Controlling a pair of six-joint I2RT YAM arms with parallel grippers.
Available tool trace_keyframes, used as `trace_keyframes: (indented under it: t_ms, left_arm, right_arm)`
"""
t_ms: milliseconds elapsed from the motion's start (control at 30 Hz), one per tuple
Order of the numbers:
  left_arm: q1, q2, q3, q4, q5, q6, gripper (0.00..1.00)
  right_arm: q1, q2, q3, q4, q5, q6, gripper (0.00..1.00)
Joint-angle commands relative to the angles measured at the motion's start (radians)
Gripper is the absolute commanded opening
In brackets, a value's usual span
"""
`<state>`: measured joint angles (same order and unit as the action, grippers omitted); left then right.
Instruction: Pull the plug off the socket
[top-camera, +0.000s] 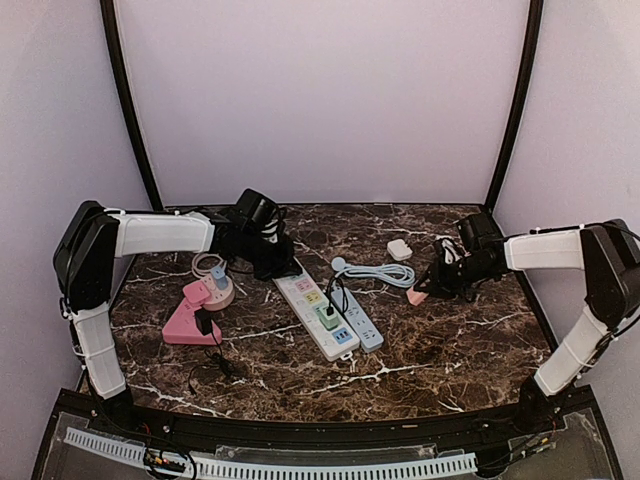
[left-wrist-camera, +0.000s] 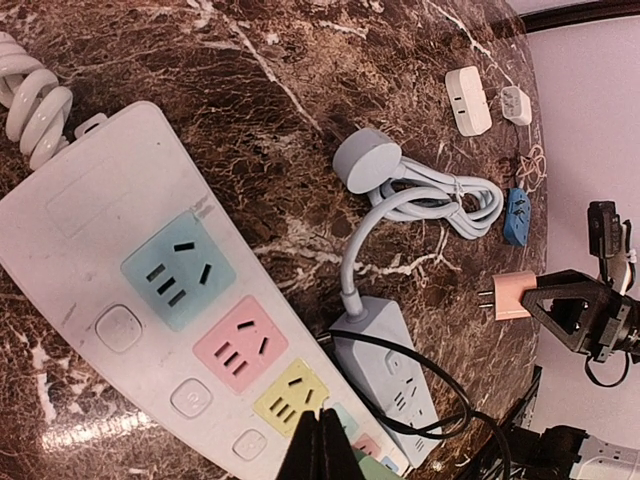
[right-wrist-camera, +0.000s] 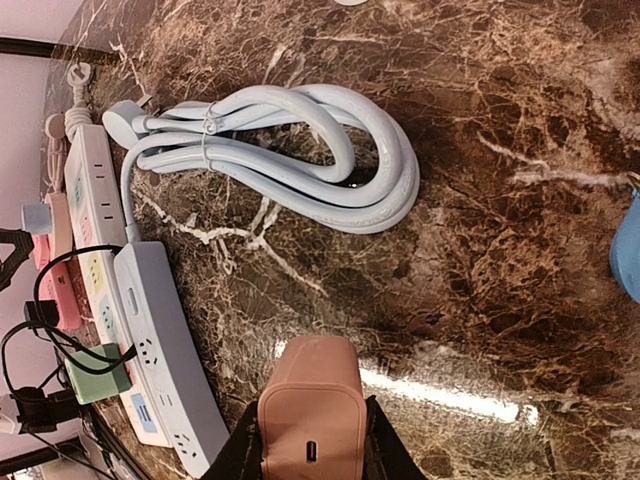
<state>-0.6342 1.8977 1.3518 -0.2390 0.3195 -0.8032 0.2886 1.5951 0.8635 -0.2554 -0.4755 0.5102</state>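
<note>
A pink plug (right-wrist-camera: 310, 410) sits between the fingers of my right gripper (right-wrist-camera: 312, 440), which is shut on it. In the left wrist view the pink plug (left-wrist-camera: 515, 295) shows its two bare prongs, clear of every socket. From above, the right gripper (top-camera: 425, 290) holds it right of the grey-blue power strip (top-camera: 357, 318). My left gripper (left-wrist-camera: 325, 440) is shut with nothing in it, tips in the air above the white power strip's far end. Seen from above, the left gripper (top-camera: 272, 268) is at that strip's far end.
A green plug (top-camera: 327, 318) stays in the white strip (top-camera: 312, 310), with a black cable looped beside it. The coiled grey-blue cable (right-wrist-camera: 300, 150) lies ahead of the right gripper. A pink strip (top-camera: 192, 312) with plugs stands at the left. A white adapter (top-camera: 400, 249) lies far back.
</note>
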Motion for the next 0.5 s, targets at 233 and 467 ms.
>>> trace_keyframes:
  t_ms: [233, 467]
  left_arm:
    - [-0.002, -0.037, 0.014, -0.039, -0.009, 0.015, 0.00]
    - [-0.002, -0.041, 0.008, -0.037, -0.011, 0.014, 0.00]
  right_arm:
    - [-0.014, 0.004, -0.011, -0.020, 0.029, -0.027, 0.23]
    - [-0.014, 0.002, -0.008, -0.034, 0.047, -0.033, 0.28]
